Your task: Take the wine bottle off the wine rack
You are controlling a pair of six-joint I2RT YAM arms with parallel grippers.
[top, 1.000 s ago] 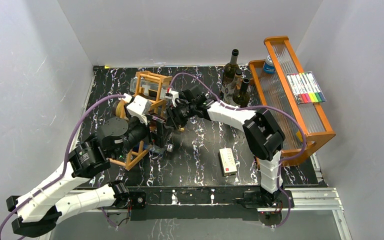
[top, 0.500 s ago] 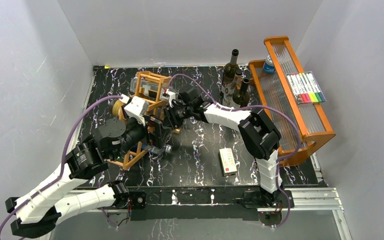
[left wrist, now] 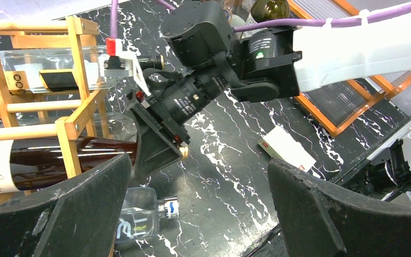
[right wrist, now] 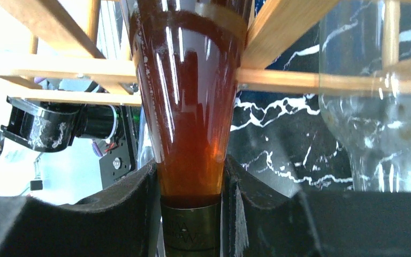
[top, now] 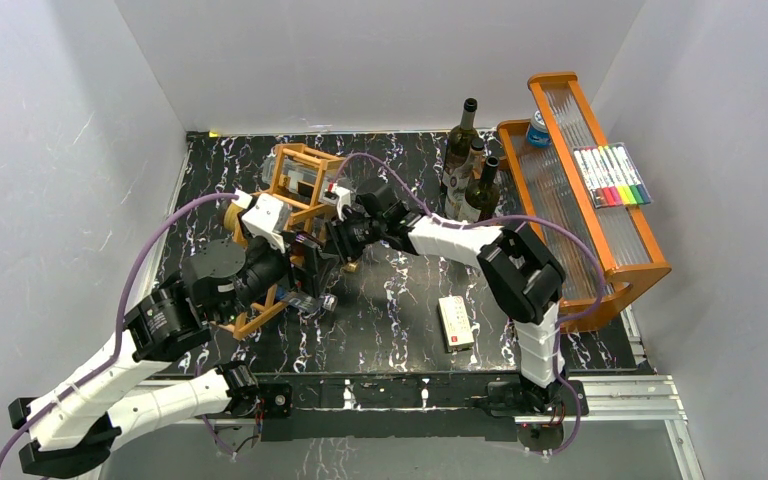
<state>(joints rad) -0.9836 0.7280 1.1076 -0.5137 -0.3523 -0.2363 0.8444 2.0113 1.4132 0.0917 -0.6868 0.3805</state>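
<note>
The wine rack (top: 296, 176), an orange-brown wooden lattice, stands left of centre. The wine bottle (left wrist: 48, 160), dark red-brown with a white label, lies in a lower cell of the wine rack (left wrist: 67, 136), neck pointing right. My right gripper (right wrist: 190, 214) is shut on the wine bottle (right wrist: 190, 134) at its neck, just above the gold cap. From above, the right gripper (top: 340, 242) sits at the rack's right side. My left gripper (top: 312, 280) hovers open beside the rack's near end; nothing lies between the left gripper (left wrist: 198, 203) jaws.
A clear bottle (left wrist: 48, 69) lies in an upper rack cell and another clear bottle (left wrist: 139, 219) lies on the table below. Standing bottles (top: 465, 160), an orange tiered tray (top: 650, 262) with markers (top: 612, 175) and a can (top: 538, 130), and a white box (top: 456, 322) sit to the right.
My right gripper has closed on the wine bottle's neck and edged left. My left gripper has barely moved, still open.
</note>
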